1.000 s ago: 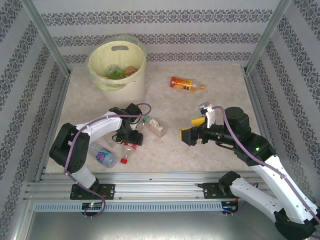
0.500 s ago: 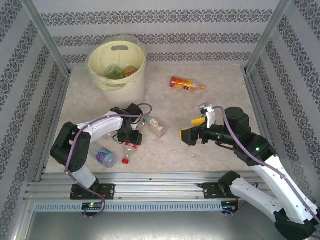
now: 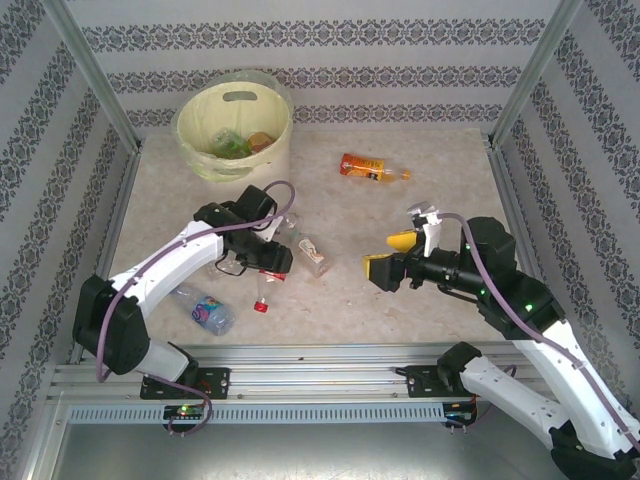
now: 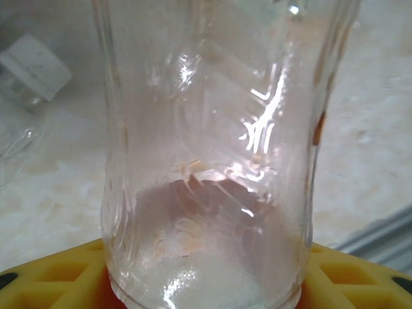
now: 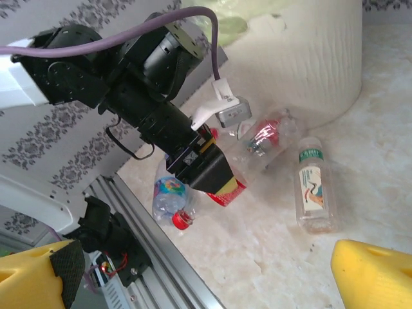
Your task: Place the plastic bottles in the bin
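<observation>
So the left gripper (image 3: 270, 263) is clamped tight on a red-label bottle (image 3: 263, 290), which sits near the left-middle of the table (image 3: 440, 200) with its red cap pointing at the near edge. On the left wrist cam the clear body is wedged right between the yellow fingers (image 4: 51, 277). Can't tell if the cap touches the table.

The bin (image 3: 268, 165) is at the far left, well apart from that bottle, and already has a green bottle (image 3: 230, 145) and a brownish one (image 3: 262, 140) inside.

Loose ones lying around:
- a green-and-white-label bottle (image 3: 312, 254) just right of the left gripper
- a crushed bottle (image 5: 267, 138) between that gripper and the bin
- a blue-label bottle (image 3: 205, 308) at the near left
- an orange-label bottle (image 3: 372, 167) far out in the middle

The right gripper (image 3: 390, 257) hangs over the right-middle, jaws spread wide, holding nothing.
</observation>
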Controlling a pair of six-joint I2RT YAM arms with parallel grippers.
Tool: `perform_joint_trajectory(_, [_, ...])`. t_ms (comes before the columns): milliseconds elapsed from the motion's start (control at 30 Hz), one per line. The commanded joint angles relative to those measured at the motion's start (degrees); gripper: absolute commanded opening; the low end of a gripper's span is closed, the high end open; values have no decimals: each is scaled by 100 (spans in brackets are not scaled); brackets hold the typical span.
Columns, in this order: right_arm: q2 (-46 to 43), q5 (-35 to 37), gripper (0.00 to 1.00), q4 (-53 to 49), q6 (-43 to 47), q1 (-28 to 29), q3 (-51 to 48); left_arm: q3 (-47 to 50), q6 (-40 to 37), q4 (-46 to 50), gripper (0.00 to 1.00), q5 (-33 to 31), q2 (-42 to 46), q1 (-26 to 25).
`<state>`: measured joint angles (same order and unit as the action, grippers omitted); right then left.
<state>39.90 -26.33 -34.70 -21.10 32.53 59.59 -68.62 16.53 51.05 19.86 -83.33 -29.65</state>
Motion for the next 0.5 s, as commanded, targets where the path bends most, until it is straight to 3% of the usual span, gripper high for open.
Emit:
perform_joint_trajectory(0, [-151, -35, 98, 286, -163, 60, 254, -354, -213, 241, 59, 604, 192, -76])
perform_joint_trajectory(167, [-426, 544, 98, 401, -184, 56, 378, -991, -187, 240, 58, 870, 130, -76])
perform_joint_trajectory(467, [-711, 1392, 98, 621, 20, 60, 682, -2470, 3, 179, 59, 724, -286, -37])
